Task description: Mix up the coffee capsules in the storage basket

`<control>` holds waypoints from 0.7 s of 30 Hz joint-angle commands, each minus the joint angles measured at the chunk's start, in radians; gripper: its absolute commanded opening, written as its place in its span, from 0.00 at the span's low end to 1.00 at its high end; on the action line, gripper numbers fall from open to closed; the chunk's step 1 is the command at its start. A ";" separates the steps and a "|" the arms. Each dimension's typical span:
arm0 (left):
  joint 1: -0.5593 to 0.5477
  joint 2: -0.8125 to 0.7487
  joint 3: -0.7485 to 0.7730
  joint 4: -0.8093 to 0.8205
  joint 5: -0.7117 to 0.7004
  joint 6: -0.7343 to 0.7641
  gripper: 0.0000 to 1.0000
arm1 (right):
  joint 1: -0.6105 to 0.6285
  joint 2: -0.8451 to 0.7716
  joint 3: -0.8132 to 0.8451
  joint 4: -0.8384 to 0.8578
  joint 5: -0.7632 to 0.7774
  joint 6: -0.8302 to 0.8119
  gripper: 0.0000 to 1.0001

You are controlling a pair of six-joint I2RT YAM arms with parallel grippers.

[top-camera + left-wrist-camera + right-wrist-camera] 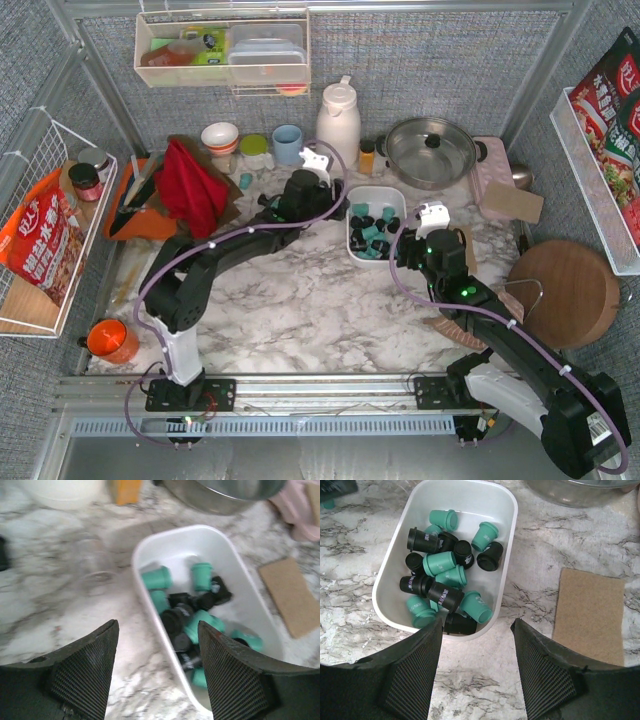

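1. Teal-green and black tapered coffee capsules lie heaped in the white rounded plastic storage basket on the marble worktop.
2. The basket's long axis runs straight ahead of the right gripper; the left gripper flanks its left side.
3. Both stand partly open and hold nothing.

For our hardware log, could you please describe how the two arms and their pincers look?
The left arm and right arm are black with white lower links, each trailed by a lilac cable. A white camera housing tops each wrist. The left pincer and right pincer have black fingers with a cross-hatched texture.
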 commanded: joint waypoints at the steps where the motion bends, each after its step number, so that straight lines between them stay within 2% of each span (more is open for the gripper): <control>1: 0.022 -0.040 -0.022 -0.013 -0.236 0.070 0.73 | -0.001 -0.001 0.001 0.018 0.002 0.005 0.63; 6: 0.085 -0.041 -0.022 -0.097 -0.296 0.142 0.77 | 0.000 -0.001 0.000 0.018 0.000 0.005 0.63; 13: 0.221 0.029 0.028 -0.196 -0.185 0.201 0.78 | 0.000 0.001 0.001 0.018 -0.001 0.004 0.63; 17: 0.248 0.086 0.073 -0.221 -0.145 0.256 0.77 | 0.000 0.008 0.003 0.018 0.000 0.001 0.63; 21: 0.263 0.154 0.121 -0.248 -0.170 0.284 0.77 | -0.001 0.011 0.003 0.019 0.001 -0.001 0.63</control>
